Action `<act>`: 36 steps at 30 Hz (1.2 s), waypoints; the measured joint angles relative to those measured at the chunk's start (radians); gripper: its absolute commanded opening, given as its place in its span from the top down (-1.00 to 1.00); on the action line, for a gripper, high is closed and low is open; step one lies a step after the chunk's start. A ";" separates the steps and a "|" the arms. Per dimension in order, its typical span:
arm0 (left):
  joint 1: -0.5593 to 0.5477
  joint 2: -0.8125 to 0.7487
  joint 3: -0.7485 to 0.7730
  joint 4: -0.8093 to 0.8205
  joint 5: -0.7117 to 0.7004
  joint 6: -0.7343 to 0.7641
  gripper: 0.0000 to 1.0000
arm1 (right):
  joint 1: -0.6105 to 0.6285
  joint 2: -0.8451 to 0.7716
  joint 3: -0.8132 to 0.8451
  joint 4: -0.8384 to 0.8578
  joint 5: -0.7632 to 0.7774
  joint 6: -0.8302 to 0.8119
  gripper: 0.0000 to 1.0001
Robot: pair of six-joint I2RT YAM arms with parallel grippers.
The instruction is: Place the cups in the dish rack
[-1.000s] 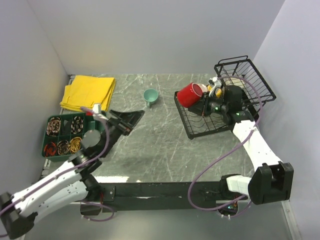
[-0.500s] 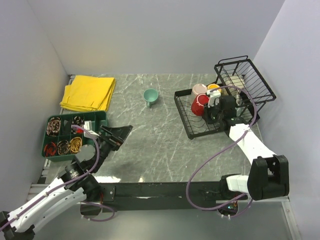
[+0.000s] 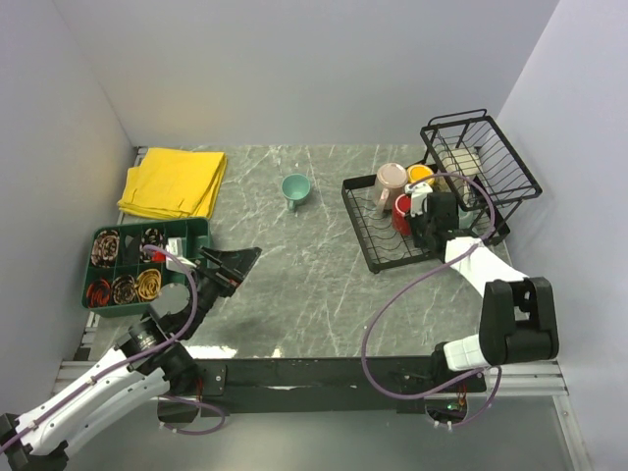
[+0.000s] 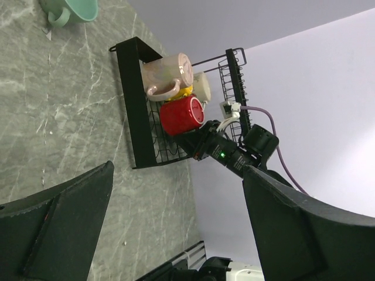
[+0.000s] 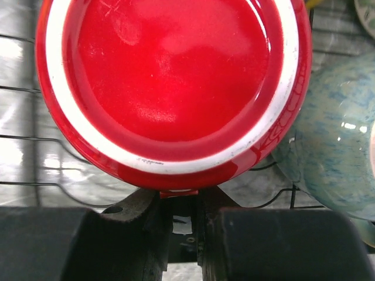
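Over the dish rack (image 3: 378, 247), right gripper (image 5: 179, 206) pinching red mug (image 5: 170, 82), left gripper (image 4: 179, 168) spread wide, well apart from teal mug (image 3: 294, 186).

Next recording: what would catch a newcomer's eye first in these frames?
The shiny red mug stands out most, in the black wire dish rack at the table's right, with the right hand shut on its handle; its base fills the right wrist view. Next, the small teal mug sits alone on the marbled table toward the far middle, and the left hand hangs wide open beside the green compartment tray at the left.
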 measured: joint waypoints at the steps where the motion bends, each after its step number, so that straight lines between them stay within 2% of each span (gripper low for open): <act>1: 0.000 0.000 0.000 0.000 0.000 -0.002 -0.94 | -0.002 0.010 0.000 0.001 0.006 -0.005 1.00; 9: 0.000 0.000 -0.014 -0.004 0.002 -0.011 -0.94 | -0.003 0.095 0.001 0.042 0.043 -0.034 1.00; 13: 0.000 0.000 -0.017 -0.016 0.003 -0.011 -0.94 | -0.003 0.122 0.016 0.063 0.065 -0.045 0.82; 16: 0.000 0.000 -0.017 -0.020 0.003 -0.012 -0.94 | -0.003 0.152 0.044 0.068 0.085 -0.052 0.28; 17: 0.000 0.000 -0.017 -0.021 0.003 -0.012 -0.94 | -0.003 0.161 0.051 0.072 0.092 -0.055 0.03; 19: 0.000 0.000 -0.017 -0.023 0.003 -0.012 -0.94 | -0.003 0.168 0.056 0.076 0.111 -0.061 -0.11; 20: 0.000 0.000 -0.017 -0.024 0.003 -0.012 -0.94 | -0.005 0.168 0.056 0.077 0.120 -0.068 -0.24; 23: 0.000 0.000 -0.017 -0.027 0.003 -0.012 -0.94 | -0.011 0.166 0.056 0.080 0.131 -0.079 -0.37; 25: 0.000 0.000 -0.017 -0.027 0.004 -0.013 -0.94 | -0.016 0.158 0.056 0.076 0.131 -0.082 -0.43; 30: 0.000 0.000 -0.017 -0.027 0.008 -0.013 -0.94 | -0.021 0.093 0.055 0.048 0.119 -0.082 -0.43; 33: 0.000 0.000 -0.017 -0.028 0.008 -0.013 -0.94 | -0.022 0.027 0.057 0.010 0.090 -0.079 -0.40; 36: 0.000 0.000 -0.017 -0.029 0.008 -0.013 -0.94 | -0.023 -0.035 0.067 -0.039 0.043 -0.077 -0.27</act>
